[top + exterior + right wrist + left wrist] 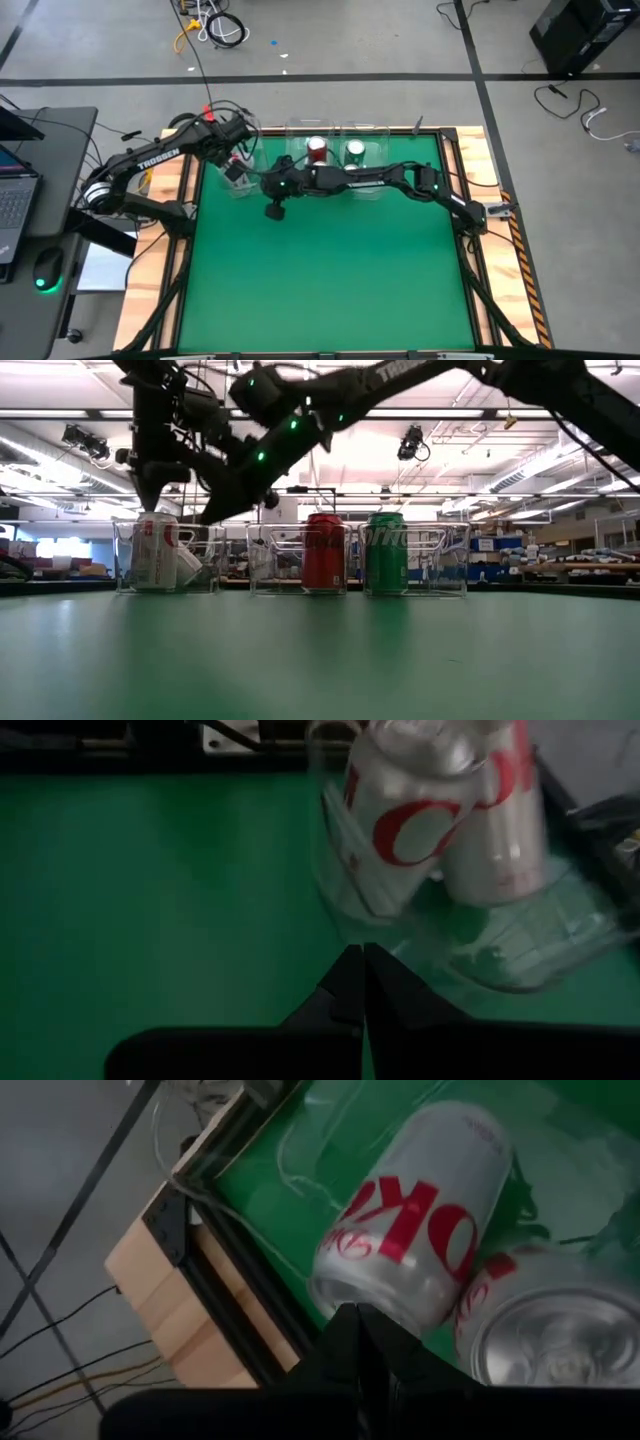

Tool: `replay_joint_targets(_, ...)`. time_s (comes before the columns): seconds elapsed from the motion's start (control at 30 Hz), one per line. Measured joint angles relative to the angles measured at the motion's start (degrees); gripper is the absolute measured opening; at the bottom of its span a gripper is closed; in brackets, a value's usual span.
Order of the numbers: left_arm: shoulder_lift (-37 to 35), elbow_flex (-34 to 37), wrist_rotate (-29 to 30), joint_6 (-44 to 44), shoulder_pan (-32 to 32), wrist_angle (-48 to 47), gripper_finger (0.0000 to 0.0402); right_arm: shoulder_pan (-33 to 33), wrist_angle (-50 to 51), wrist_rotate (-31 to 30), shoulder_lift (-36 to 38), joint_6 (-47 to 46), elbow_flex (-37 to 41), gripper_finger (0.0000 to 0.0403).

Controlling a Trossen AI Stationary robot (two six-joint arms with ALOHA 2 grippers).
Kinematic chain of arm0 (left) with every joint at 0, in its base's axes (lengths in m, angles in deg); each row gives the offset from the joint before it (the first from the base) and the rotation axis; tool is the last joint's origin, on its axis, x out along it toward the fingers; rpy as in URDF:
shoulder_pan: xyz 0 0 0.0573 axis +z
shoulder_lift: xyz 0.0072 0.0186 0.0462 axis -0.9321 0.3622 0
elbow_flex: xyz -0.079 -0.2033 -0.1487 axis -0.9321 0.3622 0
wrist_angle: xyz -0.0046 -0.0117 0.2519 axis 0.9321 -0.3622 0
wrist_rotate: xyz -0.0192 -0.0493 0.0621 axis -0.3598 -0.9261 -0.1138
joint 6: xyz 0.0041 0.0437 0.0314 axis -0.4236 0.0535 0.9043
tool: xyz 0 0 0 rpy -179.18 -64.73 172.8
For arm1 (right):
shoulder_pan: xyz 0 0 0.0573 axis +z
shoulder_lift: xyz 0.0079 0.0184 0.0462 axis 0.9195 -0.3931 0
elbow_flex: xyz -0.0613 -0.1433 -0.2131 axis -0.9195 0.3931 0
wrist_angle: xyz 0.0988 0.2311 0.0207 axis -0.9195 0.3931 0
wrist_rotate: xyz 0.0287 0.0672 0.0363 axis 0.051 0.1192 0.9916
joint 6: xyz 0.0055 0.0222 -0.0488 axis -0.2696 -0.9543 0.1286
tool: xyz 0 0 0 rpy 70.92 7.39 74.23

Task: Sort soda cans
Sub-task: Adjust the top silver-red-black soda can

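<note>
Two silver cans (420,1230) sat in the clear bin (167,565) at the bench's far-left corner, one tilted against the other. A red can (324,552) and green can (387,552) stood in bins along the far edge. Left end effector (358,1320) hovered over the silver cans, pinched closed and empty; right end effector (360,965) likewise, beside that bin.

Past the closed fingers (358,1342), a silver can (415,1230) with red lettering leans against an upright silver can (550,1335), both near the worktop's wooden edge (165,1295).
</note>
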Motion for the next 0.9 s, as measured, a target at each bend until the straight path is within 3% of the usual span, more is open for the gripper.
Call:
replay_joint_targets(0.4,0.1,0.0,-0.8,-0.4,1.0,1.5,0.0000,1.5,12.4,-2.2,10.4,5.2,0.0,0.0000)
replay_joint_targets(0.7,0.1,0.0,0.0,-1.6,1.1,-1.4,0.0000,0.9,23.9,-8.9,18.5,8.3,0.0,0.0000)
replay_joint_targets(0.9,0.9,0.0,-1.1,-1.3,1.1,-0.1,0.0000,-1.1,31.1,-9.5,23.7,11.2,0.0,0.0000)
